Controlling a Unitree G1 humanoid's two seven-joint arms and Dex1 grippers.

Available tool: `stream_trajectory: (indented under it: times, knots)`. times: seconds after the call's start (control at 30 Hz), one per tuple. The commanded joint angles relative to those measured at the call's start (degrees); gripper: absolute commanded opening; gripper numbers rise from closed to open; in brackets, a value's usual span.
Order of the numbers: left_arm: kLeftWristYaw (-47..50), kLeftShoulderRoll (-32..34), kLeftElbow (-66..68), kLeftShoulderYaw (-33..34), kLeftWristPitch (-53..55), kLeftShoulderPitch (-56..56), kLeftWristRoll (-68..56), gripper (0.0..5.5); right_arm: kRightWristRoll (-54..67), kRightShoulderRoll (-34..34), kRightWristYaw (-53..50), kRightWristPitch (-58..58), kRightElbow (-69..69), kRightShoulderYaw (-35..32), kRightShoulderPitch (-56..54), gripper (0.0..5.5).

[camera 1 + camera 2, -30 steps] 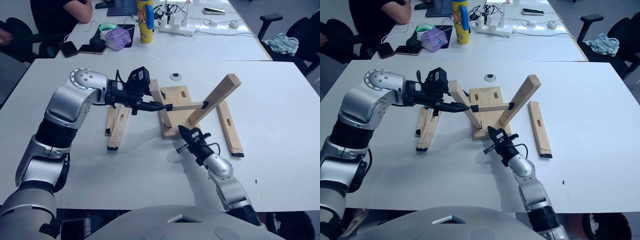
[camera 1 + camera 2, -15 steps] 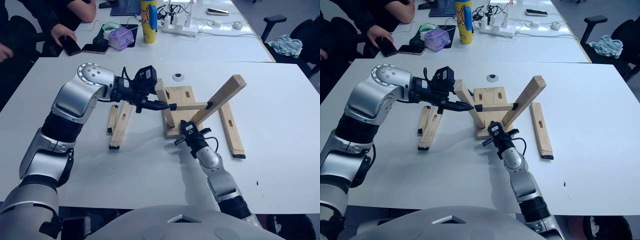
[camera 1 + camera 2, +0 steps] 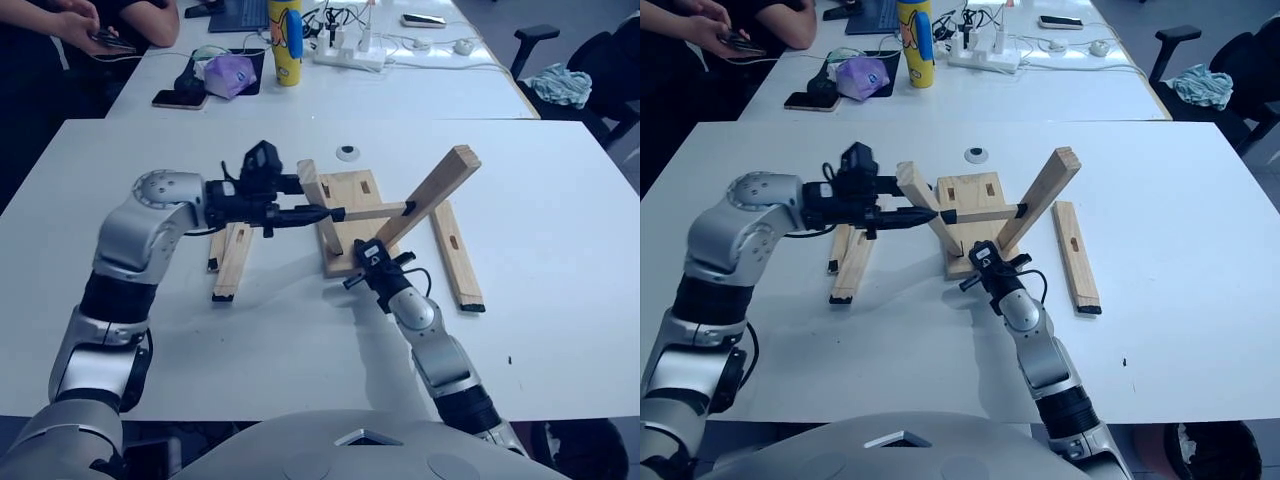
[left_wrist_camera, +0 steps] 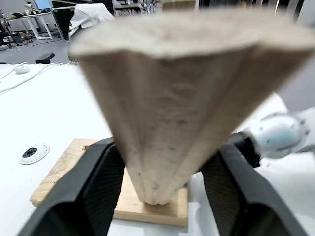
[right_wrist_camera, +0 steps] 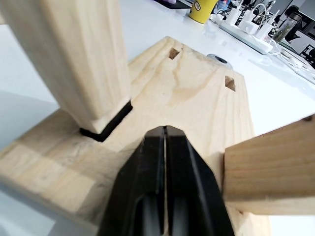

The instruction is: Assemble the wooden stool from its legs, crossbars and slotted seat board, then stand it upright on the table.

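Stool (image 3: 372, 212), half built, sits at 12 o'clock. My left gripper (image 4: 157, 191) is part open around its leg (image 3: 312, 185), which leans toward 11 o'clock. My right gripper (image 5: 165, 132), closed and empty, rests on the seat (image 5: 197, 98) at 6 o'clock.

The seat board (image 5: 197, 98) is pale honey wood with fine streaky grain. The leg between my left gripper's fingers is the same light wood, and the loose leg (image 3: 455, 255) has a black end. The table (image 3: 560, 200) is plain white. The left gripper (image 3: 315, 213) and right gripper (image 5: 165, 137) are black. Behind them are a yellow cup (image 3: 287, 30) with blue markings, a purple pouch (image 3: 228, 72) and a teal cloth (image 3: 565, 85).
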Motion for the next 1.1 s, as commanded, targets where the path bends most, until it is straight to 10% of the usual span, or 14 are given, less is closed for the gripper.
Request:
stream_trajectory:
  times: [0.03,0.47,1.0,1.1]
  knots:
    - [-1.5,9.9,-11.2,7.5,9.4,7.5,-6.7,2.13,0.4,-3.3,4.7,10.6,11.5,1.1,5.7,0.0]
    - [25.0,-1.9,-16.8,22.5,14.7,-4.7,-29.4,0.24,1.5,-5.0,7.2,7.7,16.2,1.0,3.1,0.0]
    - [42.4,-20.3,-11.2,15.3,3.2,-18.6,-22.7,0.01,2.3,-5.0,7.8,4.3,21.5,2.0,1.6,0.0]
    - [39.1,-18.2,-6.5,-1.3,6.0,-7.8,-11.7,0.01,2.2,-4.5,7.6,4.5,21.4,2.3,1.5,0.0]
